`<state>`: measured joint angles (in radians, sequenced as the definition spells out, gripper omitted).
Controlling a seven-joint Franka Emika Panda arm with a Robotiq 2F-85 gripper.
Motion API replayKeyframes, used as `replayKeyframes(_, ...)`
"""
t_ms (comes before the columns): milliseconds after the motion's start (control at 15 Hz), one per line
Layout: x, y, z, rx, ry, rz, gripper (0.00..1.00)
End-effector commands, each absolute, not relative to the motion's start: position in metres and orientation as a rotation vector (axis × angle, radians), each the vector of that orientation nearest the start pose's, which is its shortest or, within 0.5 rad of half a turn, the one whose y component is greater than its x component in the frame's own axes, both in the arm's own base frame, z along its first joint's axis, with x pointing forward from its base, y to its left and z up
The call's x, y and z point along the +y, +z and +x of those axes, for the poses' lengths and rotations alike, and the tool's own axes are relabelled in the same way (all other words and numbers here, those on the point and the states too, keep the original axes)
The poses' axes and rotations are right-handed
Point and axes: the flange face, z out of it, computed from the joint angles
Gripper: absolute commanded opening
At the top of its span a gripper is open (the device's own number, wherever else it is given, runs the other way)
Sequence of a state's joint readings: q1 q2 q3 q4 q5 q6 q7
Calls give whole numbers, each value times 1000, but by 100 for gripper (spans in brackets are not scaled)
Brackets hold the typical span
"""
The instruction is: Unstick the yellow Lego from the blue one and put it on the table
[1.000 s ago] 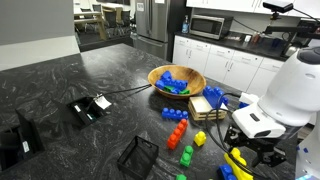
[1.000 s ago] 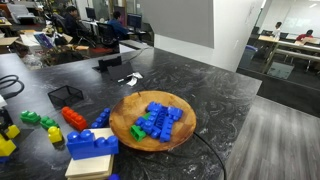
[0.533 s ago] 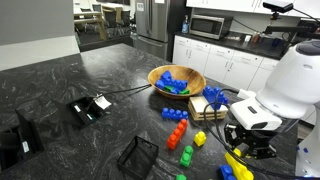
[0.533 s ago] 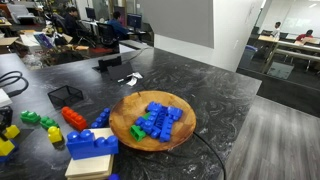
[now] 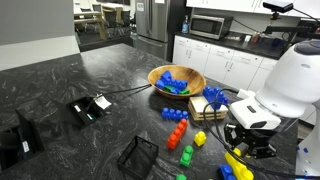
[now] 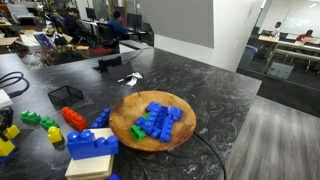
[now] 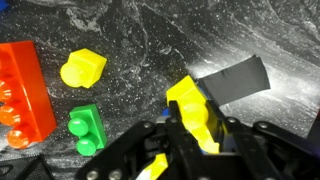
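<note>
Gripper (image 7: 200, 128) seen from the wrist camera, its two dark fingers pressed against opposite flanks of the yellow Lego (image 7: 193, 105), which stands between them with one end pointing away from the palm. In an exterior view the same gripper (image 5: 250, 150) hangs low over the table (image 5: 100, 80). The yellow piece shows beneath it, and a small blue brick, probably the blue one (image 5: 227, 172), lies just beside its lower end. Whether the two are joined or parted cannot be read at this size, and the wrist view shows just a little blue beside the yellow piece.

Around the grasp, on the dark marbled surface, lie a red brick (image 7: 22, 90) at the left edge, a small yellow piece (image 7: 82, 68), a green brick (image 7: 85, 130) and a flat grey patch (image 7: 232, 80) just behind the held brick. A wooden bowl (image 5: 176, 80) of blue bricks sits well apart, further back.

Handling, as a judgement: hollow moulded plastic — light, rigid and not fragile, but smooth-walled and therefore inclined to slip or swivel under a two-point pinch. The flat long sides give the surest hold; the studs and rounded corners do not. A stud joint resists a straight pull and yields more readily to a tilt — so the hold is best taken close to the joint, with the blue brick braced against the table
</note>
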<state>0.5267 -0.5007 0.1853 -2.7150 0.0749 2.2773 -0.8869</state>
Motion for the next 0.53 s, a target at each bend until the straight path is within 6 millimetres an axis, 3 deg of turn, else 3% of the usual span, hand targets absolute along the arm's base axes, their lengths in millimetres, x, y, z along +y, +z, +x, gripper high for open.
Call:
replayKeyframes(0, 238, 389, 288, -2201, -137, -2300, 7)
replayKeyframes(467, 231, 399, 296, -2202, -162, -2320, 7)
